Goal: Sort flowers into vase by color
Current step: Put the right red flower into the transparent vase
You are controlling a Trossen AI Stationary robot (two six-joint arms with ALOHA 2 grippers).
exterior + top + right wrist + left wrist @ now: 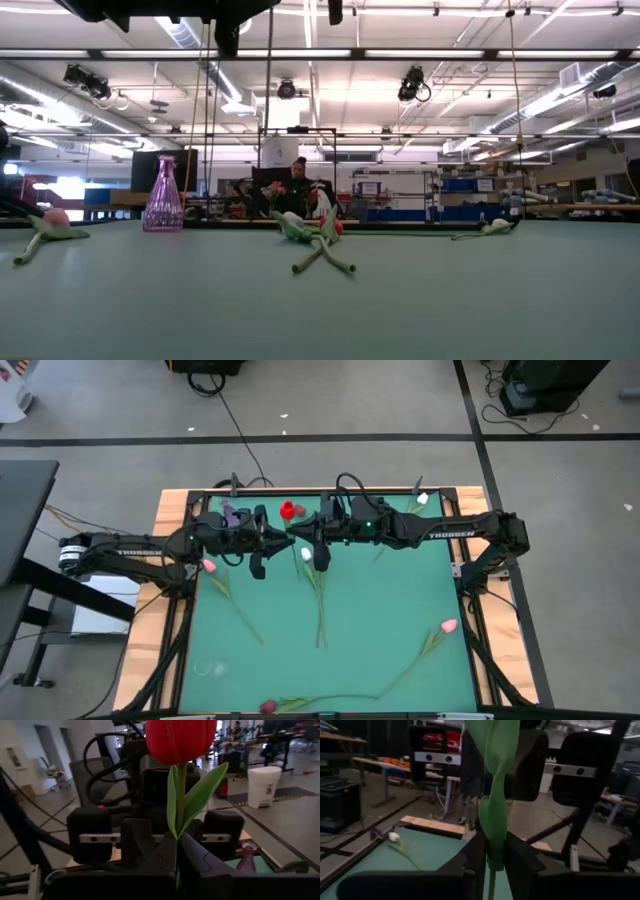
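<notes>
Robotics lab / open industrial workshop.
Exposed ceiling ducts and strip lights, grey concrete floor with loose cables, benches and storage racks behind green worktop.

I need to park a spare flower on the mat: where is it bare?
Barest: the mat between the central white tulip, with its stems, and the right-hand pink tulip. Crowded: the far edge, where left tool is closing around the stem of the red tulip that right tool grips beside the purple vase.
</notes>
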